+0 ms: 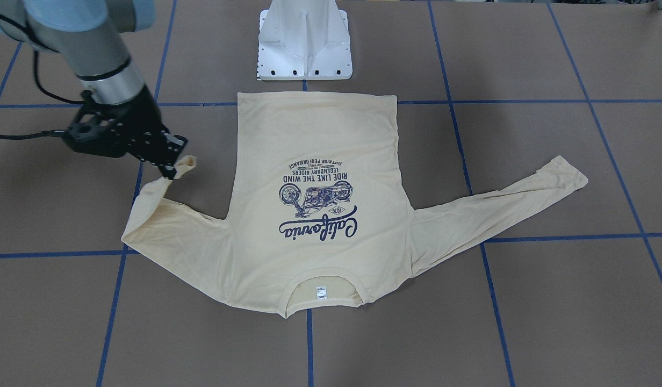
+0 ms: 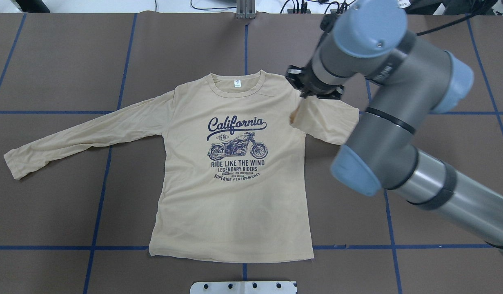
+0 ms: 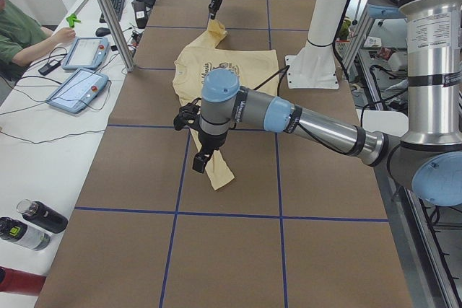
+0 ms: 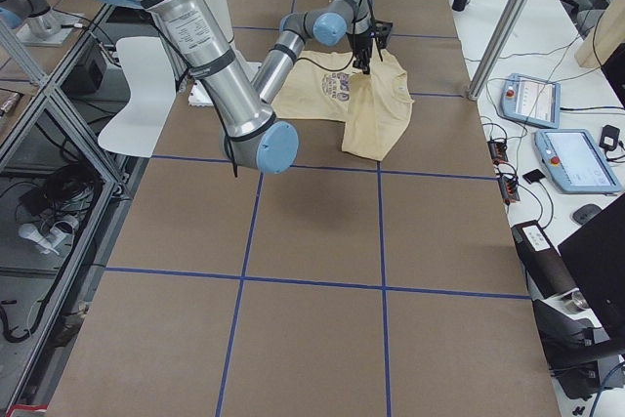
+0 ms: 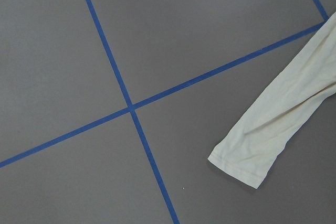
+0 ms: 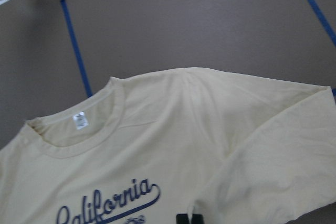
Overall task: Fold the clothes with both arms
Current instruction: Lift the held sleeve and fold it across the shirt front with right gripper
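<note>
Surface (image 1: 551, 322): brown, gridded with blue tape; carries the whole garment, probably as a guide for squaring the folds.
T-shirt (image 1: 320, 140): spread flat and print-up at the middle, hem just beside the white pedestal (image 1: 304, 43), collar away from the robot; laid open, seemingly to allow folding each sleeve in over the body.
Right arm (image 2: 382, 122): reaching in over the garment's right side, hiding part of that sleeve from overhead.
Left arm (image 3: 317, 124): seen only from the left-end camera, held well above the surface near the other cuff; judged idle for this step.
Right sleeve (image 1: 164, 226): flat near the shoulder, lifted at the cuff and bent back toward the chest; judged the opening sleeve fold.
Left sleeve (image 2: 84, 139): stretched out flat, slanting toward the hem, cuff (image 5: 247, 156) lying free on the surface.
Right tool (image 1: 170, 167): closed narrowly on the very end of the right sleeve, likely to let the length trail and crease at the shoulder.
Left tool (image 3: 201, 158): opening impossible to tell from the one side view.
Neck label (image 1: 321, 293): white, inside the collar, exposed.
</note>
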Available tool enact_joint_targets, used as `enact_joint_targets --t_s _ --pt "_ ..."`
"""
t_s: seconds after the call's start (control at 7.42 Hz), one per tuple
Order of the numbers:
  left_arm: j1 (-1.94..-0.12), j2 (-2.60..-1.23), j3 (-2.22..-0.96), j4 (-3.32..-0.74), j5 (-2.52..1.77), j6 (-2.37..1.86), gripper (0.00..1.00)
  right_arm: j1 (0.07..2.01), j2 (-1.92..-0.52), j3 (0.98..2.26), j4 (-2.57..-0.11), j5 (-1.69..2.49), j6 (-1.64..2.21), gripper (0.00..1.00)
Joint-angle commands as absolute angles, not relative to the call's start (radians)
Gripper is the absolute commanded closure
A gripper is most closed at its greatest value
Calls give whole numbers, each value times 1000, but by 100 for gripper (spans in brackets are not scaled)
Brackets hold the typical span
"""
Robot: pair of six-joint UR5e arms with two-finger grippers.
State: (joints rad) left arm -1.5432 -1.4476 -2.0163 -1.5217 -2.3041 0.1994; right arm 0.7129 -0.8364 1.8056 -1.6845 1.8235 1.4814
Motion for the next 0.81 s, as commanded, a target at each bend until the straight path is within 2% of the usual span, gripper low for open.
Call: enact_joint_targets --t_s 0.0,0.27,0.4,0.54,0.67 --pt "-1543 -1450 -2016 -1522 -2304 199 0 680 -529 1543 -1701 1764 1560 100" --pt "-1542 -1450 -2014 -1522 -2304 199 0 625 -250 1206 -1692 1709 1635 100" --pt "-1542 -1450 -2016 -1520 -2306 199 0 580 -189 1069 -1584 1657 1687 100" --pt "-1540 -1450 -2014 -1520 -2306 198 0 545 -178 990 -1493 1607 1724 64" --pt "-1540 -1450 -2016 -1520 -2306 198 0 526 -132 912 -1483 1554 1741 6"
